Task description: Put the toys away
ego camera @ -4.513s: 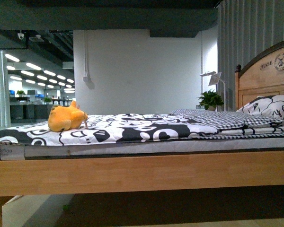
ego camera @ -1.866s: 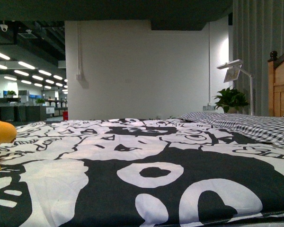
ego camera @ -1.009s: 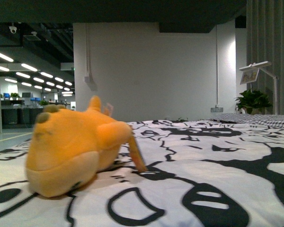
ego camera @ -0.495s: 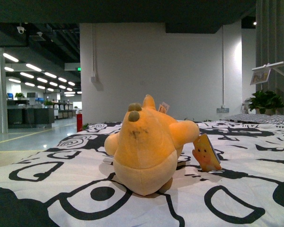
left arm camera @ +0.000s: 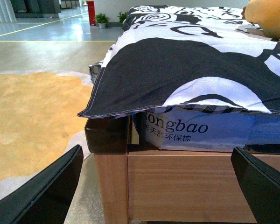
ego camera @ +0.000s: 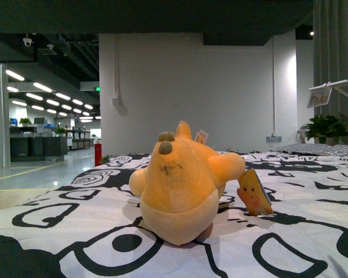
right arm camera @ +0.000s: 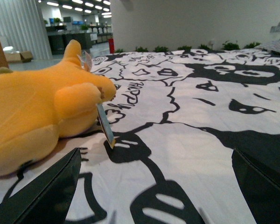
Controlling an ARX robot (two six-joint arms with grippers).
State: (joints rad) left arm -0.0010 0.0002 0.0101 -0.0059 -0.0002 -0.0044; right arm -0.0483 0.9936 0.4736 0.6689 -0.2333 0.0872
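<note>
Orange plush toy (ego camera: 182,188) on quilt (ego camera: 301,231), back from bed edge (left arm camera: 186,186); both jaws spread wide.

The left gripper (left arm camera: 156,151) has its jaws spread wide with nothing between them. The right gripper (right arm camera: 156,154) is spread just as wide, also empty.

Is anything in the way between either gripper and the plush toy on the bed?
For the right gripper, nothing visible: it is open, and only bare bedspread lies between it and the plush toy. The left gripper, also open, sits lower at the bed's corner, facing the bed frame and mattress edge, which stand in its way.
</note>
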